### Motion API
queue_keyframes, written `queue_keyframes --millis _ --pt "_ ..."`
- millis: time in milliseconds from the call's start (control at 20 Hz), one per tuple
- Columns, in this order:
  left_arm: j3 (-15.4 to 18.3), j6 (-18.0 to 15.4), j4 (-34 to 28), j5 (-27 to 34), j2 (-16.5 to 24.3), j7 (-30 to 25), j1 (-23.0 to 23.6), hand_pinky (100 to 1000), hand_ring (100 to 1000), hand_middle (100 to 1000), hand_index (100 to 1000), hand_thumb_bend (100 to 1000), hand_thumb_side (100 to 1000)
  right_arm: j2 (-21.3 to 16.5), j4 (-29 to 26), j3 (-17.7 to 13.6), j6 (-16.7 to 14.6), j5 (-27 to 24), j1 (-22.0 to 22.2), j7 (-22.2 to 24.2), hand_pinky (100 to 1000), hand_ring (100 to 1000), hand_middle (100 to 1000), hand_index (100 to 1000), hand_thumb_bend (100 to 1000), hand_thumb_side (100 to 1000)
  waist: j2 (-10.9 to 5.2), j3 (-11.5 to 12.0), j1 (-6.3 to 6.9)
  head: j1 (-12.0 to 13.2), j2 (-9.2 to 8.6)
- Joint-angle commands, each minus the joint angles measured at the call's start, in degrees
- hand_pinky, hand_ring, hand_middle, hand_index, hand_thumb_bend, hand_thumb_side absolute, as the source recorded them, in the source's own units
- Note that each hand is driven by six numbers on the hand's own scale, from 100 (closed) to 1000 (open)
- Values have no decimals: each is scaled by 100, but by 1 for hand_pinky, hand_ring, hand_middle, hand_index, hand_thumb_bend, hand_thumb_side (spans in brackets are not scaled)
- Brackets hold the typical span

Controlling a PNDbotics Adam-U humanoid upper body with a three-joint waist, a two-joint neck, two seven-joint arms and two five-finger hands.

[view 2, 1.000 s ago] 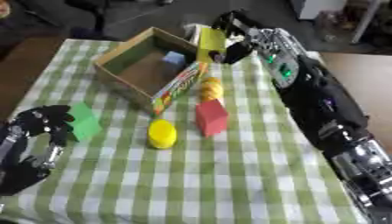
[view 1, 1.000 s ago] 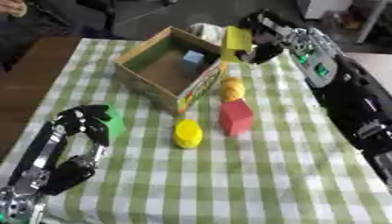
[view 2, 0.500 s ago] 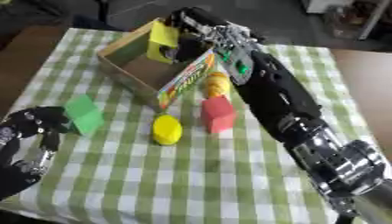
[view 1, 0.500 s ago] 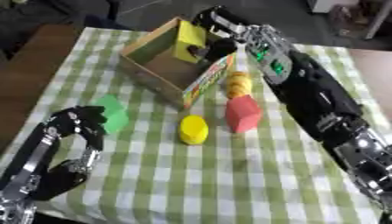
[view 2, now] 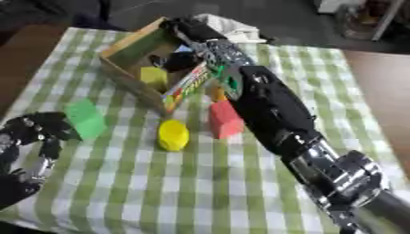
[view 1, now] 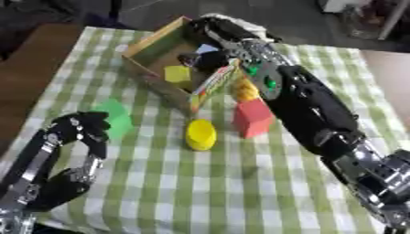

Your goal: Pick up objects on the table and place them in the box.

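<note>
A green-and-white checked tablecloth covers the table, with an open wooden box near its far edge. The right hand reaches over the box's near wall, dark fingers hanging inside; whether they are spread or curled cannot be told. A yellow block lies inside the box, just beside that hand, apparently apart from it, and a small pale blue piece lies deeper in.

Outside, just in front of the box: a red block, a small orange piece behind it against the box wall, and a yellow cylinder. A green block sits further left.

The left hand hovers beside the green block, fingers curled, holding nothing.

The blocks look rigid and light, probably slippery; pinching opposite flat faces should suit them.
</note>
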Motion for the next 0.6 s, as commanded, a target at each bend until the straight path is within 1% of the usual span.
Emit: queue_keyframes --millis 50,200,250,300,350,400,450,600 --pt "26 1 -111 8 6 1 -53 500 610 635 830 100 592 -71 -150 -58 2 97 -61 -92 806 826 867 967 382 626 -71 -33 22 6 26" --pt "49 5 -109 -7 15 20 -33 501 610 635 829 100 592 -157 -315 -75 -31 -137 -11 -32 809 827 874 968 360 599 -81 -134 18 24 26" --pt "59 7 -107 -15 19 28 -24 501 610 635 830 100 595 -211 -406 -72 -37 -241 6 14 813 829 878 970 326 572 -87 -174 17 35 26" --pt "69 9 -106 -23 24 37 -13 501 610 635 830 100 593 -274 -503 -67 -46 -355 27 91 816 832 882 974 347 547 -93 -215 14 44 26" --pt "82 12 -104 -32 31 48 0 501 610 635 830 100 593 -342 -596 -65 -53 -472 50 194 817 832 884 977 334 511 -99 -259 9 54 26" --pt "98 17 -101 -44 38 61 16 501 610 635 830 100 593 -421 -688 -70 -61 -598 80 323 818 832 883 980 326 455 -109 -308 3 69 26" --pt "111 20 -99 -56 45 74 31 501 610 635 830 100 593 -491 -763 -73 -54 -703 110 465 821 835 881 982 323 437 -118 -346 -2 80 26" --pt "149 29 -92 -89 63 113 66 501 611 635 830 100 592 -723 -937 -81 -110 -944 241 998 826 841 879 982 316 454 -151 -463 -19 116 26"
